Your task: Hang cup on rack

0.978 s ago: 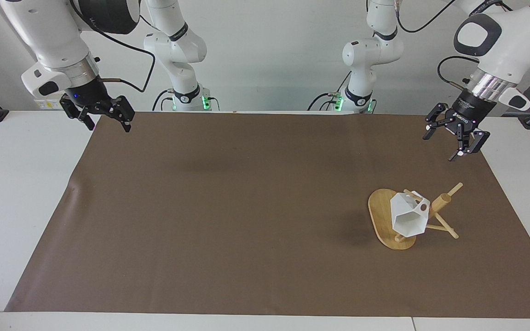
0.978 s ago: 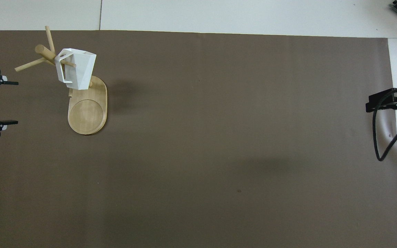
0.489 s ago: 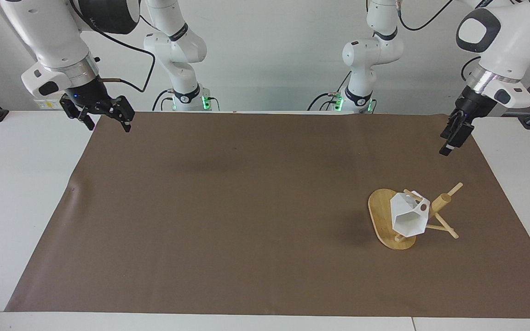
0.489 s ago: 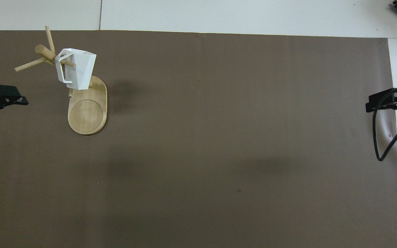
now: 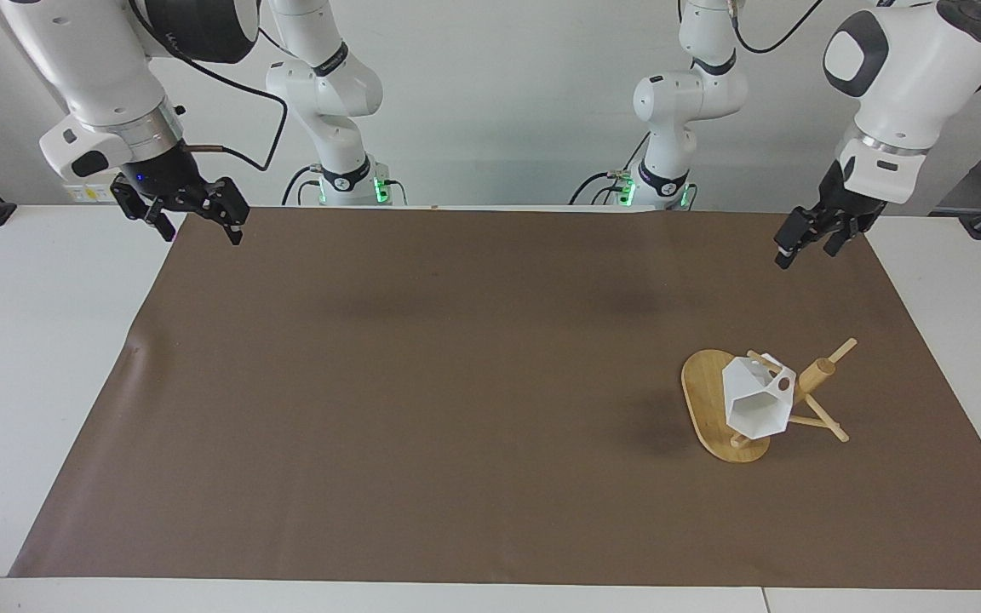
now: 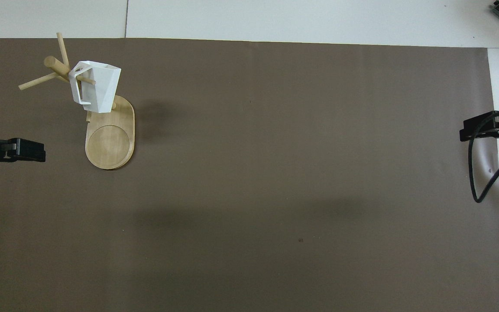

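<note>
Over the last second the left gripper [image 5: 807, 241], released and empty, has been turned in the air beside the bamboo rack [image 5: 733, 409] near the tabletop's left-arm end, where the white cup [image 5: 755, 398] is left hanging by its handle on a peg, so the hanging is judged done, while the right gripper [image 5: 192, 214], likewise released, is kept waiting over the opposite end.

Brown mat [image 5: 456, 409] across the white table [image 5: 31, 358].

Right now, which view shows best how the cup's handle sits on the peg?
The overhead view: the cup is seen side-on, and a peg of the rack passes through its handle. The facing view looks into the cup's mouth, so the handle shows only partly, at the rim.
</note>
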Controlling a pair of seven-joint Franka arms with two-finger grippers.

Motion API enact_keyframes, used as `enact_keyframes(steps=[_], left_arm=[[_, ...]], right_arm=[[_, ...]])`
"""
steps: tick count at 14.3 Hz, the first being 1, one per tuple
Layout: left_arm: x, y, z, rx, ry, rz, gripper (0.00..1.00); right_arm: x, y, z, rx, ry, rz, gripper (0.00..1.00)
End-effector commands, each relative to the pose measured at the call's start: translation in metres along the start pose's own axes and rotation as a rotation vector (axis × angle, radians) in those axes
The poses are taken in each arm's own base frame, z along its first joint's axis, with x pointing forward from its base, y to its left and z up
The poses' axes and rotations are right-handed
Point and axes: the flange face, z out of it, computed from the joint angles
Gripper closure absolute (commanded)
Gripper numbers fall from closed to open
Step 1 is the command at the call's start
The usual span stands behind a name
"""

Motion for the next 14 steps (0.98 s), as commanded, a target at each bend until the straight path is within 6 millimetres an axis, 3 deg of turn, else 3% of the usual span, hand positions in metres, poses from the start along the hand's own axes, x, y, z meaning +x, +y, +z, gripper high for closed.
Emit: enact_keyframes(steps=[1,3,6,8,14], left_arm=[[-0.006,-0.005,0.000,0.005,-0.044,0.025,0.00],[-0.005,-0.011,-0.022,-0.087,-0.021,-0.005,0.00],[-0.005,-0.008,-0.063,-0.084,-0.008,0.011,0.00],[0.000,-0.003,-0.075,-0.042,-0.038,0.033,0.00],[0.000,-0.007,-0.059,-0.036,-0.004,0.025,0.00]], right_arm=[[-0.004,0.000,-0.002,-0.004,0.002,0.019,0.00],[-0.004,0.001,-0.002,-0.004,0.002,0.020,0.00],[-0.004,-0.001,-0.002,-0.004,0.003,0.017,0.00],[-0.004,0.000,-0.002,-0.004,0.002,0.019,0.00],[-0.004,0.001,-0.002,-0.004,0.002,0.020,0.00]])
